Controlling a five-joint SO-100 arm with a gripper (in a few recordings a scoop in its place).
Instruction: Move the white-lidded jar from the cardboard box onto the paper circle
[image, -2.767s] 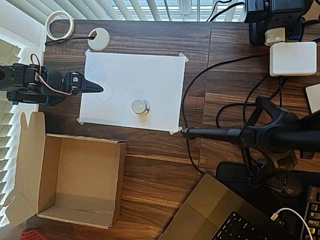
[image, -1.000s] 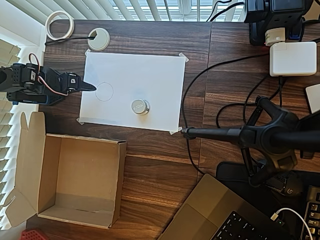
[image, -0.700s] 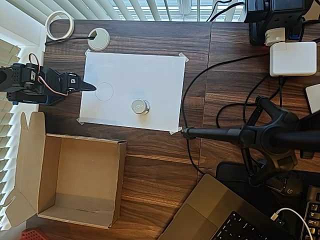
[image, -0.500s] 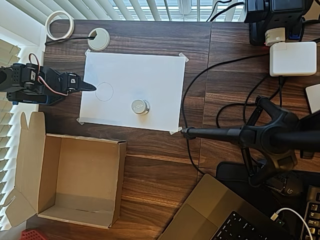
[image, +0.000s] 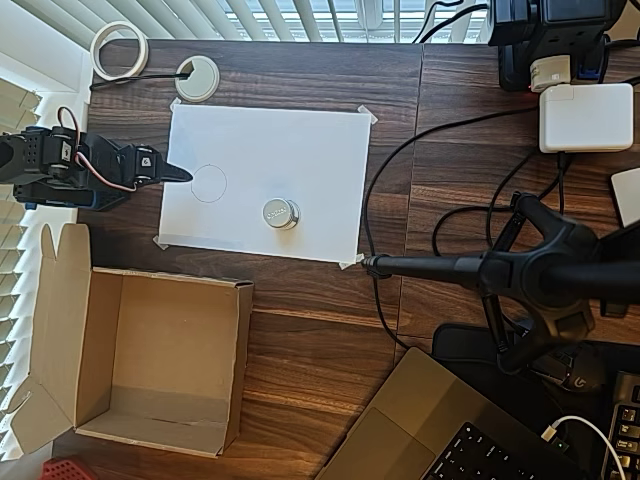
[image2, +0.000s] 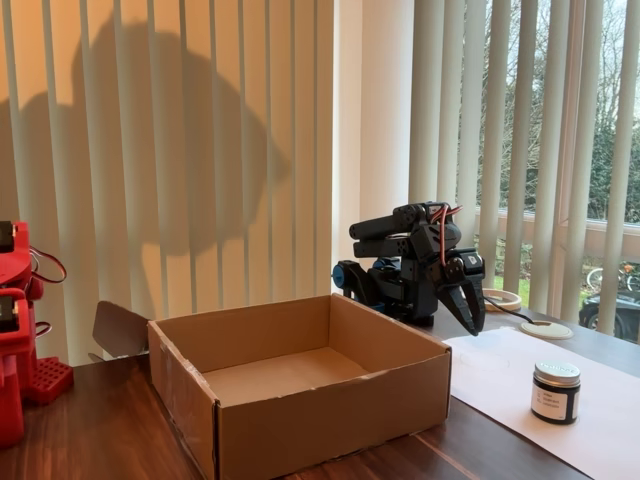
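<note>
While hand (image: 183, 174) shut on nothing: cardboard box (image: 236, 360) w/ bare floor, white-lidded jar (image: 280, 213) on paper sheet (image: 300, 160).

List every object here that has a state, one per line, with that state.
Small round white-lidded jar: upright, lid on, standing on the white paper sheet, outside the pencil circle.
Small pencil-line paper circle: unoccupied.
Brown corrugated cardboard box: open, flaps out, empty.
Black gripper: jaws shut, holding nothing, at the sheet's left edge in the overhead view.
</note>
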